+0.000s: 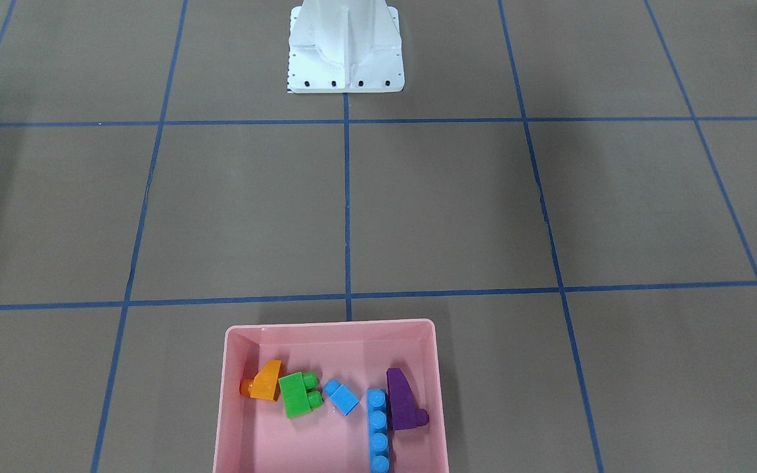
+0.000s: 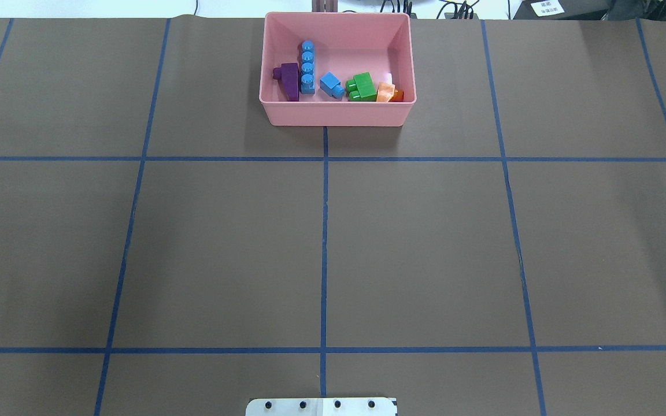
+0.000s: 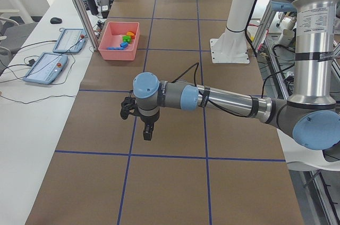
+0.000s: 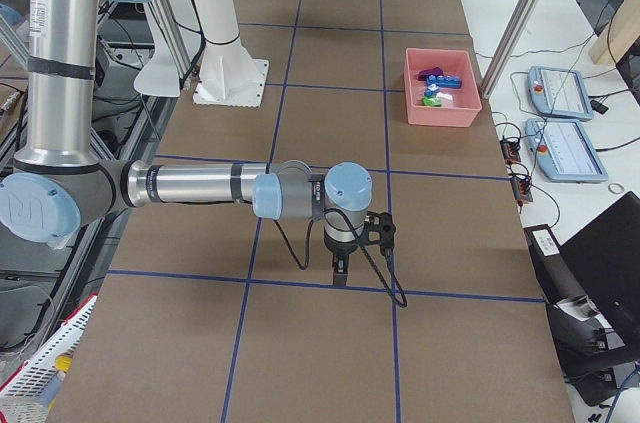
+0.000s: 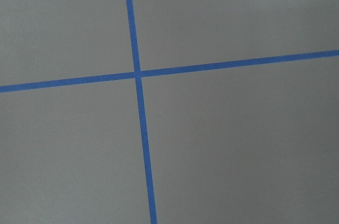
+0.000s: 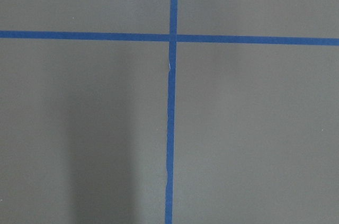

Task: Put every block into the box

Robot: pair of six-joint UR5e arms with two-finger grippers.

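Note:
All the blocks lie inside the pink box (image 1: pixel 329 324) (image 2: pixel 336 115) at the table's far edge. From the robot's left to right they are the purple sloped block (image 2: pixel 290 81) (image 1: pixel 403 399), the long blue block (image 2: pixel 307 66) (image 1: pixel 378 428), the small blue block (image 2: pixel 330 85) (image 1: pixel 342 397), the green block (image 2: pixel 363 88) (image 1: pixel 298 393) and the orange sloped block (image 2: pixel 387 92) (image 1: pixel 267 381). My left gripper (image 3: pixel 149 132) and right gripper (image 4: pixel 338 268) show only in the side views, pointing down over bare table far from the box. I cannot tell whether either is open or shut.
The white robot base (image 1: pixel 345 52) (image 2: pixel 321 406) stands at the near edge, mid-table. Blue tape lines (image 5: pixel 139 73) (image 6: pixel 172 37) divide the brown surface into squares. Two teach pendants (image 3: pixel 53 65) (image 4: pixel 560 93) lie on the side bench beyond the box.

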